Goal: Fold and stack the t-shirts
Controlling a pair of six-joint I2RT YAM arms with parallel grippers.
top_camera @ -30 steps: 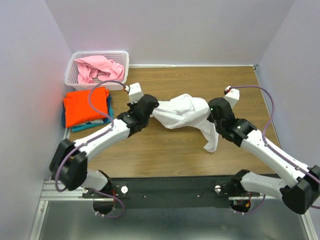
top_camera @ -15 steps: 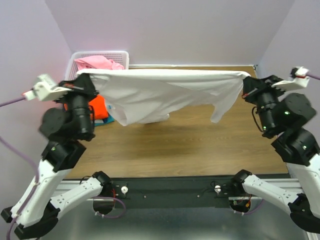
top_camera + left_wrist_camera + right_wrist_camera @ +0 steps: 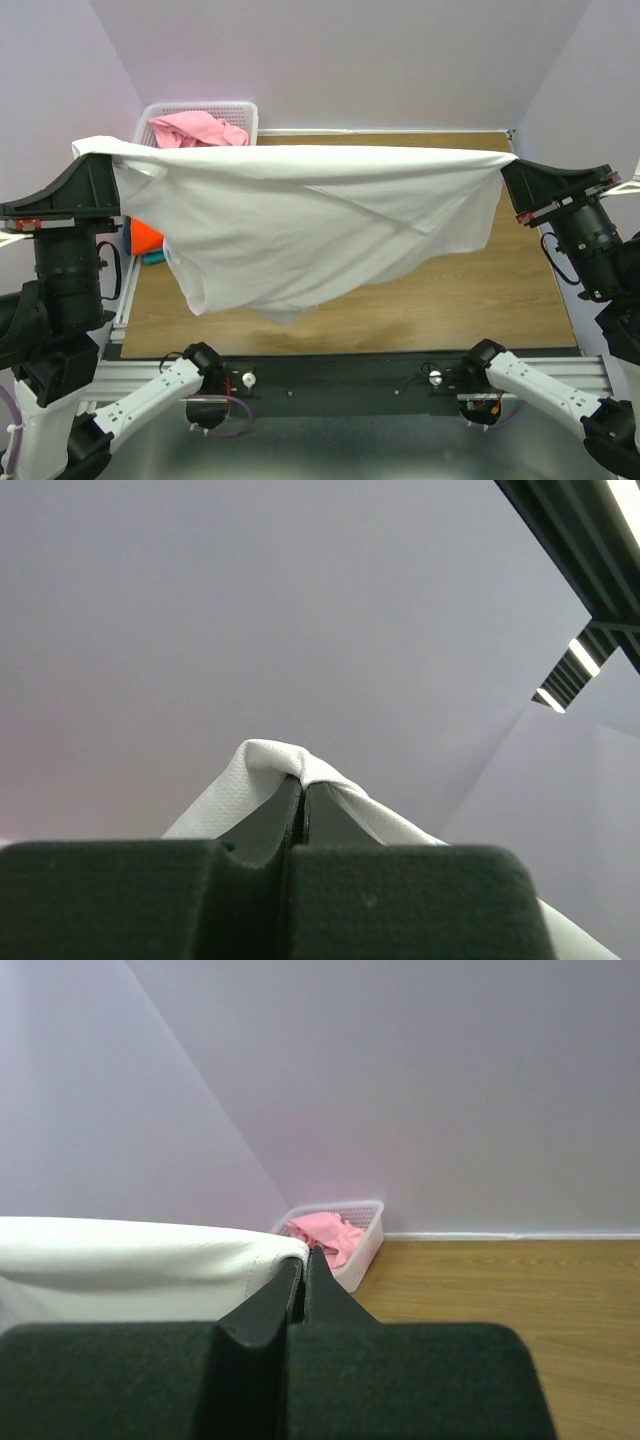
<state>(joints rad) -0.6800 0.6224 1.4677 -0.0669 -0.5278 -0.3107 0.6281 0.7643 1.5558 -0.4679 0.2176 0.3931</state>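
A white t-shirt (image 3: pixel 310 225) hangs stretched high over the table between both arms. My left gripper (image 3: pixel 100 160) is shut on its left corner, the cloth (image 3: pixel 265 770) draped over the fingertips in the left wrist view. My right gripper (image 3: pixel 508 172) is shut on the right corner, with white cloth (image 3: pixel 140 1255) running off to the left in the right wrist view. A pink t-shirt (image 3: pixel 195 130) lies crumpled in the white basket (image 3: pixel 245 112). Under the spread cloth peek the orange t-shirt (image 3: pixel 143 236) and a sliver of the teal t-shirt (image 3: pixel 152 258).
The basket stands in the back left corner against the wall, also showing in the right wrist view as a basket (image 3: pixel 365 1230) with pink cloth. The wooden table (image 3: pixel 470 290) lies below the hanging shirt. Purple walls enclose the table on three sides.
Both arms have risen and spread apart, from a bunched shirt on the table to the white shirt pulled wide and lifted closer to the camera. Both grippers stayed shut on it.
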